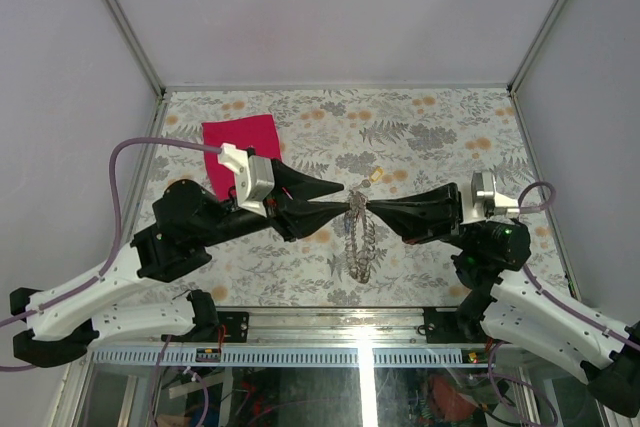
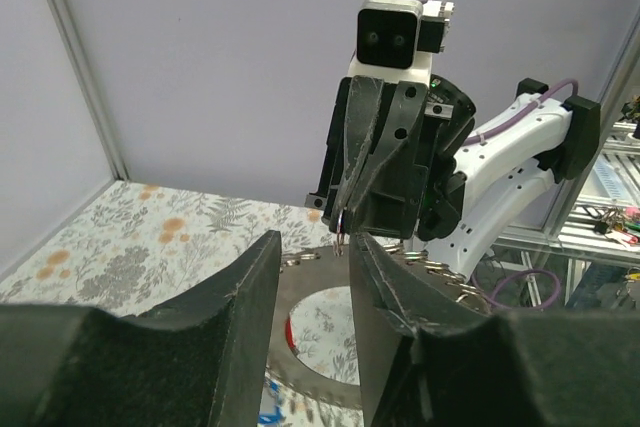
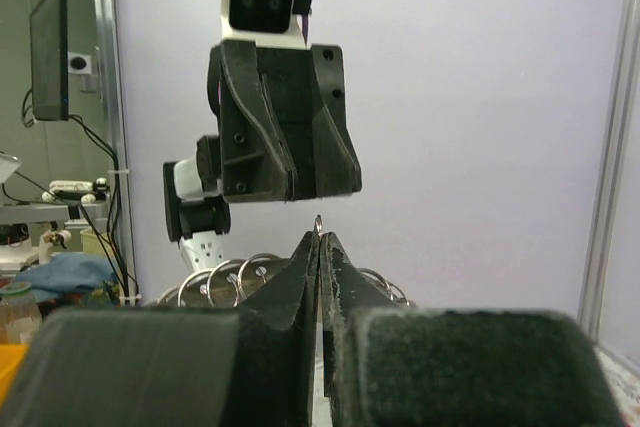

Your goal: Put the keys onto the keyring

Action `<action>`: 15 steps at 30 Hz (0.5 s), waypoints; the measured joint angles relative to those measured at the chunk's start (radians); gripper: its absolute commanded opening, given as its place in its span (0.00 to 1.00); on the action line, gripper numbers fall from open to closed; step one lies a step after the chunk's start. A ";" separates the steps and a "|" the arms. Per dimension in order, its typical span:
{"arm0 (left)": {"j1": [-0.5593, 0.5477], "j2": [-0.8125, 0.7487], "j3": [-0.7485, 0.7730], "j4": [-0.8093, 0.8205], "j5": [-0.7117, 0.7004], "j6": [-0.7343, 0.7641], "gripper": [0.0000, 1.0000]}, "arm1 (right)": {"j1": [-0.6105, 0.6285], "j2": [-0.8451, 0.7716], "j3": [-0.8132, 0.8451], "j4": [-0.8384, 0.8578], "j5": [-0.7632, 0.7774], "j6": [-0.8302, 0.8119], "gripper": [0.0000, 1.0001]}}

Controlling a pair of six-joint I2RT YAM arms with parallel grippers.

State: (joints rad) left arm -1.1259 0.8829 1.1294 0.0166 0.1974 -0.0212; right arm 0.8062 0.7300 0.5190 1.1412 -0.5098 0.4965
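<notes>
The keyring (image 1: 358,247) is a grey loop edged with several small rings, and it hangs in the air between the two arms. My right gripper (image 1: 368,207) is shut on a small ring at its top; the ring's tip pokes out above the closed fingertips in the right wrist view (image 3: 318,220). My left gripper (image 1: 345,199) faces it tip to tip, its fingers apart and stopping just short of the loop (image 2: 315,272). A red bit (image 2: 290,332) and a blue piece (image 2: 270,412) show on the loop. One tiny key (image 1: 375,176) with a yellow-orange head lies on the table behind the grippers.
A pink-red cloth (image 1: 240,152) lies at the back left, partly under the left wrist camera. The floral table cover (image 1: 450,137) is walled by pale panels on three sides. The metal front rail (image 1: 330,317) runs between the arm bases.
</notes>
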 measured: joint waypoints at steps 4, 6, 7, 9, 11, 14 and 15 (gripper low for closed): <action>0.000 -0.003 -0.004 0.033 0.026 -0.006 0.36 | 0.000 0.016 0.026 0.032 -0.003 0.016 0.00; 0.000 -0.001 -0.004 0.050 0.045 -0.010 0.36 | 0.000 0.025 0.035 0.048 -0.004 0.026 0.00; 0.000 0.001 -0.005 0.059 0.056 -0.013 0.36 | 0.000 0.031 0.040 0.056 -0.005 0.029 0.00; 0.000 0.008 -0.005 0.079 0.077 -0.021 0.36 | 0.000 0.041 0.046 0.072 -0.006 0.037 0.00; 0.000 0.019 -0.006 0.099 0.096 -0.030 0.35 | 0.000 0.052 0.050 0.085 -0.007 0.045 0.00; 0.000 0.029 -0.014 0.113 0.111 -0.036 0.35 | 0.000 0.065 0.055 0.097 -0.008 0.055 0.00; 0.000 0.032 -0.017 0.117 0.114 -0.038 0.34 | 0.000 0.068 0.056 0.100 -0.010 0.058 0.00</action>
State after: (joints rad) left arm -1.1259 0.9150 1.1122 0.1341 0.3119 -0.0589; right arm 0.8062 0.7979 0.5747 1.2411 -0.5201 0.5549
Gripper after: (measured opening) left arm 0.355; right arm 0.010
